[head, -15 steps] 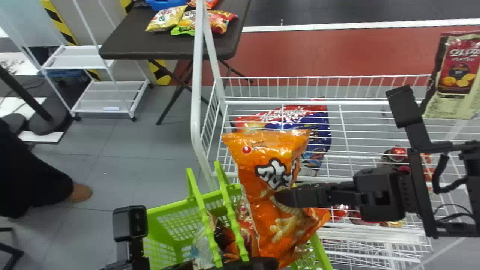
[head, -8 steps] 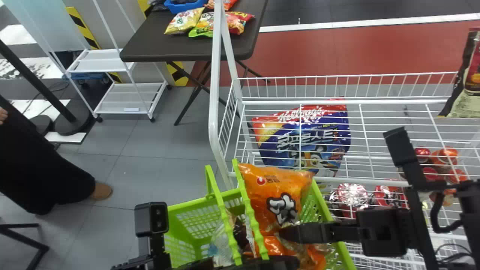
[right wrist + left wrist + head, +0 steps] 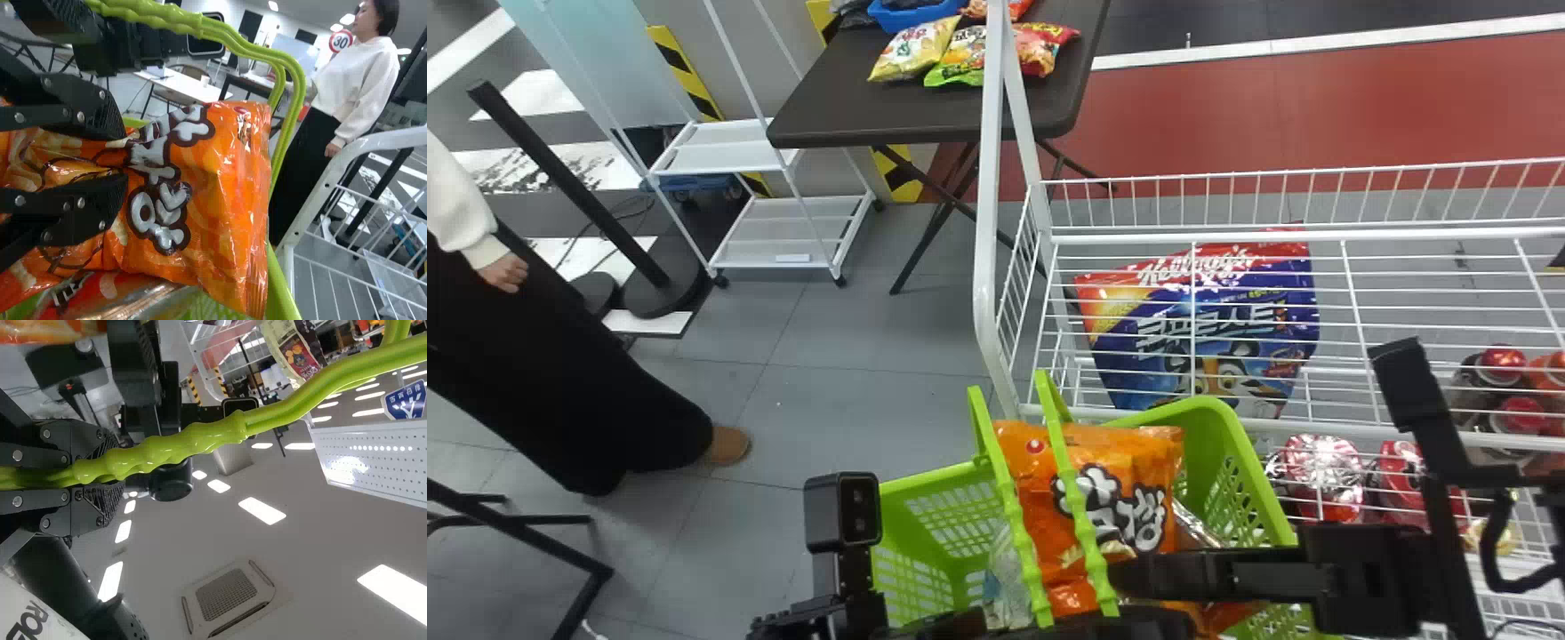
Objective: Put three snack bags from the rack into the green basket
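Orange snack bag (image 3: 1129,476) is lower now, inside the green basket (image 3: 951,516), so it is almost put away: one bag, with at least two packs (image 3: 1003,578) beside or under it. Right pincer (image 3: 119,157) pinches it; left pincer (image 3: 112,471) grips one of two handles (image 3: 200,440). One blue bag (image 3: 1200,320) sits on the rack (image 3: 987,222)

Basket (image 3: 938,533) before the rack (image 3: 996,267)
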Robot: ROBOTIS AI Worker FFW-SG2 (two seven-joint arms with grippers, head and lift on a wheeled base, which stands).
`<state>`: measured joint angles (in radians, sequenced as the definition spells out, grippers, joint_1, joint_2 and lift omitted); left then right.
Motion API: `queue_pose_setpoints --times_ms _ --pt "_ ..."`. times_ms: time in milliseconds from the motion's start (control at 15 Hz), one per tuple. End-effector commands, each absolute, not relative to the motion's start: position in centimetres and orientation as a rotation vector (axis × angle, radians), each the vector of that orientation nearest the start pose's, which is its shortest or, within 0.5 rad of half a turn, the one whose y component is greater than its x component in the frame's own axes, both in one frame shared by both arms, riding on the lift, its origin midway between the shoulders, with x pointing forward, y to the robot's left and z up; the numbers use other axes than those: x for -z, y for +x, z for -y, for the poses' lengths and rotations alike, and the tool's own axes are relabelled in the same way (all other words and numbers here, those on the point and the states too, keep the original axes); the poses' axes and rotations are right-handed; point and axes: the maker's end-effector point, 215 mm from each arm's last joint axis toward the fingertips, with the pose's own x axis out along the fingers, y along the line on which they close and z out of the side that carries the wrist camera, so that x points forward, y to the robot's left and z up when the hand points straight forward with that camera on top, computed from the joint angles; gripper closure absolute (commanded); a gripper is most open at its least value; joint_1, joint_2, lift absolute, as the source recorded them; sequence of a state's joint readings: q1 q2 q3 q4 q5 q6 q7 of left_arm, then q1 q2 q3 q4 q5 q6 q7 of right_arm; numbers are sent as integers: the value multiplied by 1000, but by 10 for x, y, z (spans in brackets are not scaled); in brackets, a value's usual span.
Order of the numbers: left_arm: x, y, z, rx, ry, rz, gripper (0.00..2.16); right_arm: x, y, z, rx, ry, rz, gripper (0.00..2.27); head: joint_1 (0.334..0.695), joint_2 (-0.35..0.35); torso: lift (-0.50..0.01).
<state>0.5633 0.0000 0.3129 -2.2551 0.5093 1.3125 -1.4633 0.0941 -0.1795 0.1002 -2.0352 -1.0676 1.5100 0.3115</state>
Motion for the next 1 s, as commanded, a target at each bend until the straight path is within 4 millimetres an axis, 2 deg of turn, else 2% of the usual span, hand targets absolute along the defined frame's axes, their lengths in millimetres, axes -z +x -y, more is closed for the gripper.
queue_pose_setpoints --times_ms 0,267,467,667,733,933 --pt "304 207 -86 1300 -1146 -605 2148 355 277 -33 -1199 693 -1061 56 695 306 0" --pt "305 207 -89 1292 -1148 -604 2152 338 291 -8 -1173 749 -1005 60 695 284 0" --pt "305 207 -90 1293 -1149 -602 2148 334 322 25 -1091 759 -929 60 695 238 0" --pt "305 207 -88 1294 -1149 -604 2148 356 398 65 -877 575 -723 53 695 162 0" --pt "305 207 -89 1293 -1146 -602 2148 358 422 77 -803 494 -628 49 695 98 0" --pt "305 206 -89 1294 -1148 -601 2152 363 471 110 -622 298 -442 66 695 24 0"
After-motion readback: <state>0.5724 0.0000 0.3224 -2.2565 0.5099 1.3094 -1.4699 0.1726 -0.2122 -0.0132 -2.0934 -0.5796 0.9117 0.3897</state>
